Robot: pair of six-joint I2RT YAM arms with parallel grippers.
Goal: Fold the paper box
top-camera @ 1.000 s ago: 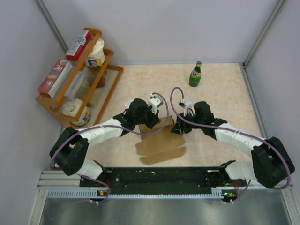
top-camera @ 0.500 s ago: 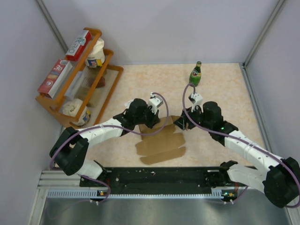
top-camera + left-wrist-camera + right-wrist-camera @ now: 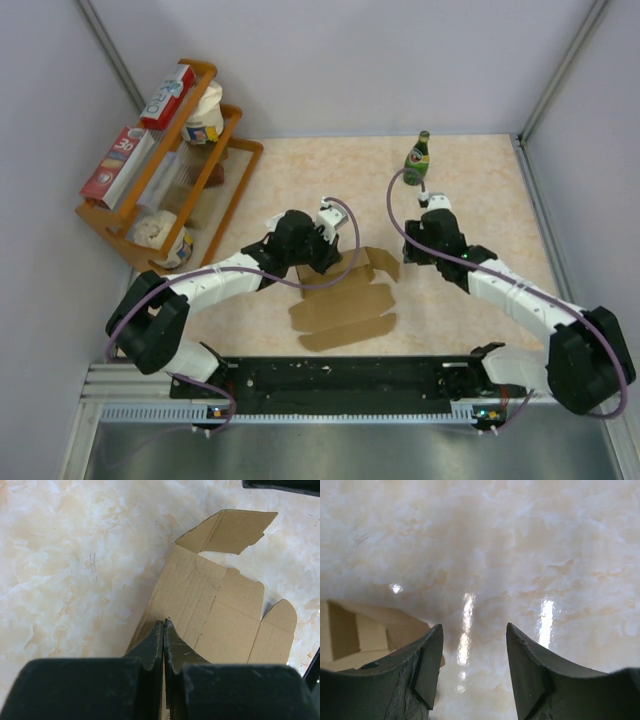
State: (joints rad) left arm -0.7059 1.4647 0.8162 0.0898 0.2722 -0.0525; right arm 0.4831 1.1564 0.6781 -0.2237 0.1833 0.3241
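The paper box (image 3: 345, 305) is a brown cardboard blank lying mostly flat in the middle of the table, with a flap (image 3: 384, 263) raised at its far right corner. My left gripper (image 3: 322, 264) sits at the box's far left edge. In the left wrist view its fingers (image 3: 164, 625) are pressed together on a thin upright cardboard edge of the box (image 3: 220, 610). My right gripper (image 3: 413, 251) hovers over bare table just right of the raised flap, open with nothing between its fingers (image 3: 474, 635). A corner of the box (image 3: 360, 630) shows to its left.
A green bottle (image 3: 417, 160) stands at the far side of the table, behind the right arm. A wooden rack (image 3: 232, 150) with cartons and tubs stands at the far left. Grey walls close the table in on three sides.
My right gripper has opened, come off the box's right flap and drawn back to the right and away. The flap has settled outward. The left arm has held still.
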